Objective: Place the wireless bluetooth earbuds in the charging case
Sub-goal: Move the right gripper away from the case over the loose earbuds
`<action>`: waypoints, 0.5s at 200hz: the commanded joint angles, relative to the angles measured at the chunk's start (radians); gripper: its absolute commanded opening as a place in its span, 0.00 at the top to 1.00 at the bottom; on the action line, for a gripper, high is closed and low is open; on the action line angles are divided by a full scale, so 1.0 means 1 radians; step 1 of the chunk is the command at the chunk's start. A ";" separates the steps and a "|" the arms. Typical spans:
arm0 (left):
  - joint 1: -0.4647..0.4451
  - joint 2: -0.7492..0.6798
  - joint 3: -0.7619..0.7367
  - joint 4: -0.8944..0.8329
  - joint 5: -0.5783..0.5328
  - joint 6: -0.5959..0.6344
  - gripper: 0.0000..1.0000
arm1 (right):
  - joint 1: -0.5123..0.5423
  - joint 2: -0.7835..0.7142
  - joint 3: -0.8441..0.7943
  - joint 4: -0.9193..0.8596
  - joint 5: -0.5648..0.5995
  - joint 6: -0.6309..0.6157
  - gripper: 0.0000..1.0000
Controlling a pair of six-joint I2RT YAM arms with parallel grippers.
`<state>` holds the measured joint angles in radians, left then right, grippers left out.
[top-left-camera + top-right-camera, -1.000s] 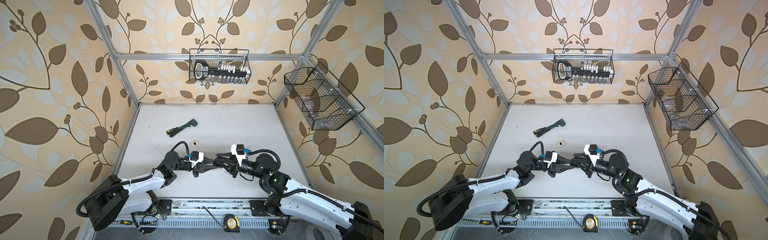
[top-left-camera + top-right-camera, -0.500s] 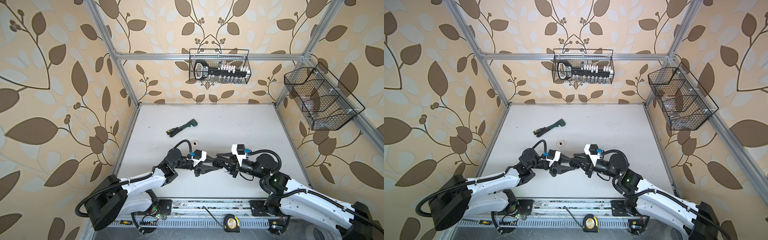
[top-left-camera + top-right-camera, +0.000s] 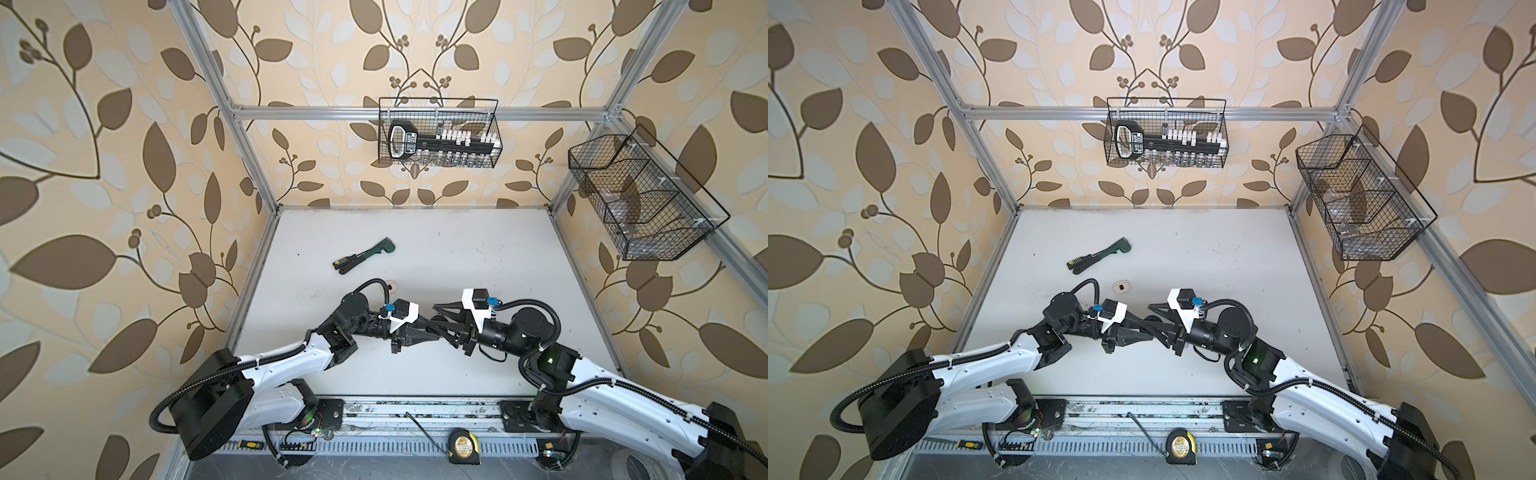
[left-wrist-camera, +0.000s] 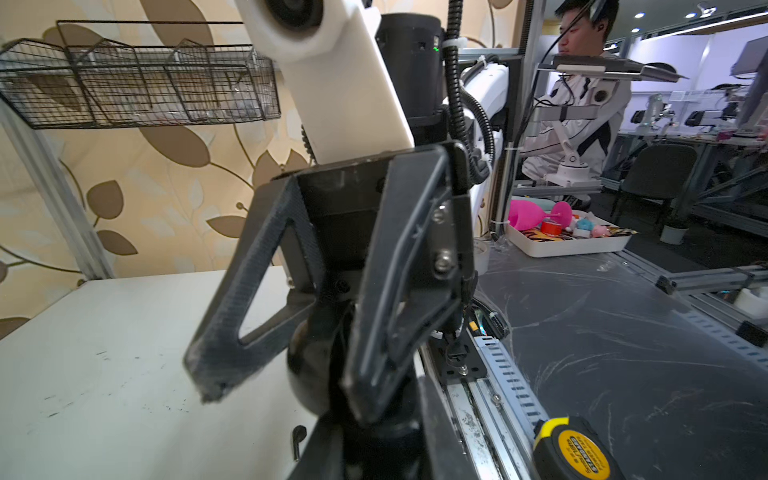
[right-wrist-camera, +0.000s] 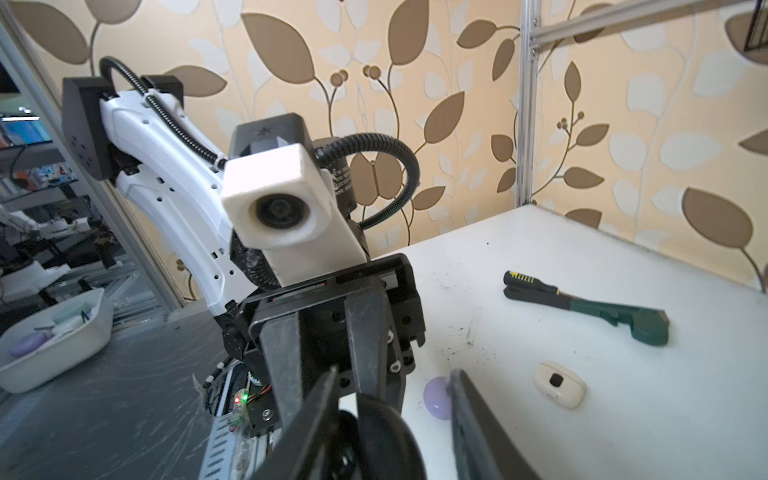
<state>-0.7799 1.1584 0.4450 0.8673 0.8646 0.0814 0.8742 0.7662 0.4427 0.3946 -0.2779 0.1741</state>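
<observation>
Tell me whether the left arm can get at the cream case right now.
Probably not yet. The left gripper looks shut on a black case, between the open jaws of the right gripper. The cream case lies close by on the table, with nothing over it.

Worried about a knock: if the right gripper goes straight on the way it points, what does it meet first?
Most likely the black rounded case pinched in the shut left gripper: it sits between the right gripper's open fingers. The remaining gap is unclear.
</observation>
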 commanded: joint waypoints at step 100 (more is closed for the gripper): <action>0.115 0.227 -0.108 0.557 -0.219 -0.204 1.00 | -0.069 -0.233 0.230 -0.844 0.599 0.329 0.04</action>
<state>-0.6689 1.3743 0.3252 1.2446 0.6422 -0.0608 0.8181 0.5171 0.6628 -0.1734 0.1642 0.3790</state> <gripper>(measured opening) 0.222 0.958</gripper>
